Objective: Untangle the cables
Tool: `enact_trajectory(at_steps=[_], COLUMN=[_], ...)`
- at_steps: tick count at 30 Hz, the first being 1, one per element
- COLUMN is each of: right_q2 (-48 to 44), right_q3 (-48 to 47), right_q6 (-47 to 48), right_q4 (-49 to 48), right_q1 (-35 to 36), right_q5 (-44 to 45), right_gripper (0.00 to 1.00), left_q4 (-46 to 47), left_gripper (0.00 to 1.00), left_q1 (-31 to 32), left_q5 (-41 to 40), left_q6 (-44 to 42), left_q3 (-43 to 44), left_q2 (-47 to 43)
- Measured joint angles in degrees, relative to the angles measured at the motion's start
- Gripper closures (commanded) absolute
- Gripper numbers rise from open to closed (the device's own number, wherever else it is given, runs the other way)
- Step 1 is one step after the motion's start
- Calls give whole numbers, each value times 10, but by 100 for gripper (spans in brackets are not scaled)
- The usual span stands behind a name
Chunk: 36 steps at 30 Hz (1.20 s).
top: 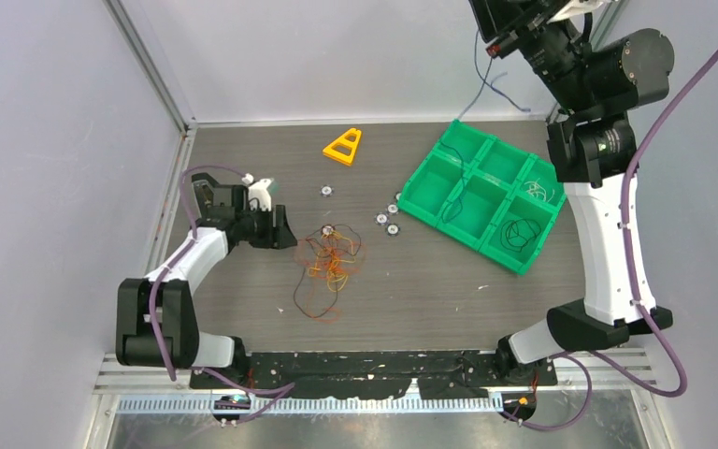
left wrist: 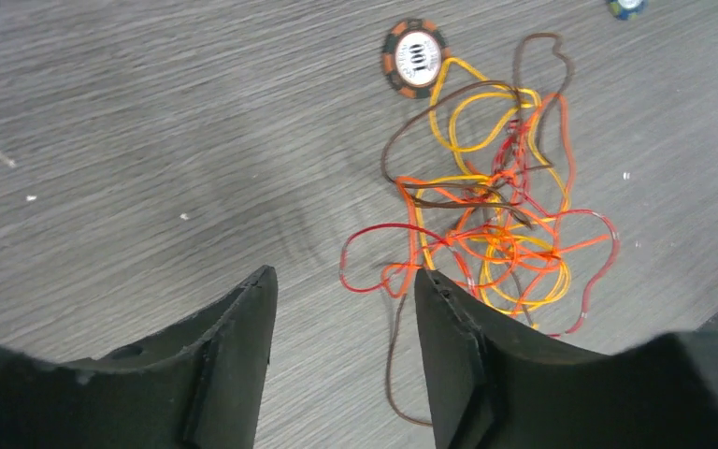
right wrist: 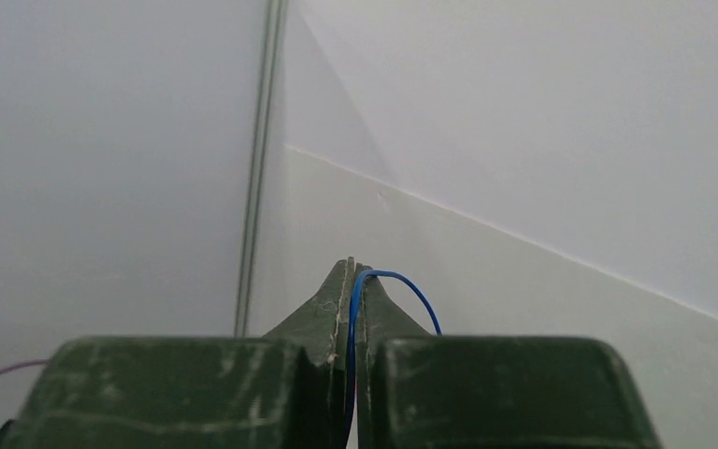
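1. Location: cables (top: 327, 257) lie in one loose tangle at the centre of the top view. In the left wrist view they fill the right half (left wrist: 495, 224), and a yellow loop touches a round chip (left wrist: 416, 58) at the top.
2. Left gripper (left wrist: 346, 276): jaws partly open and empty, just left of the tangle.
3. Right gripper (right wrist: 351, 267): raised at upper right in the top view, clamped on a thin blue wire (right wrist: 402, 285).
4. Handling (judged): very light, limp and springy. Any strand that is pulled will likely drag its neighbours.
5. Grip point: take an outlying strand, such as the red loop (left wrist: 343, 267) or the brown tail (left wrist: 394, 374), not the knotted core.
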<state>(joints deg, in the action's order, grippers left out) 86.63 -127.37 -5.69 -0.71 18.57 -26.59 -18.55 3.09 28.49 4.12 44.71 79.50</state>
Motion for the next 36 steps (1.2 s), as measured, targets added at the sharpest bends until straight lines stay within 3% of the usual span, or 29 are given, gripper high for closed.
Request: enact_trajectory(at_steps=[4, 5, 6, 13, 21, 28, 36], right_q2=[-37, -41, -43, -32, 33, 91, 140], right_q3=[87, 102, 116, 148, 96, 61, 41], right_q6=[22, 25, 27, 11, -9, -4, 20], right_q4=[35, 41, 49, 85, 85, 86, 90], right_q1=[-64, -82, -101, -224, -320, -369, -377], right_q5=[-14, -19, -23, -74, -123, -136, -137], right_gripper=[94, 95, 95, 95, 95, 95, 95], left_q4=[-7, -8, -10, -24, -50, -44, -40], left_gripper=[12, 2, 1, 0, 1, 1, 0], left_q1=[0, 0, 0, 0, 0, 0, 0], left_q5=[23, 30, 37, 79, 103, 106, 108], left_q6=[-4, -5, -7, -15, 6, 38, 58], left_q3=[10, 17, 26, 95, 100, 99, 99], left_q2=[-26, -36, -45, -82, -82, -82, -67])
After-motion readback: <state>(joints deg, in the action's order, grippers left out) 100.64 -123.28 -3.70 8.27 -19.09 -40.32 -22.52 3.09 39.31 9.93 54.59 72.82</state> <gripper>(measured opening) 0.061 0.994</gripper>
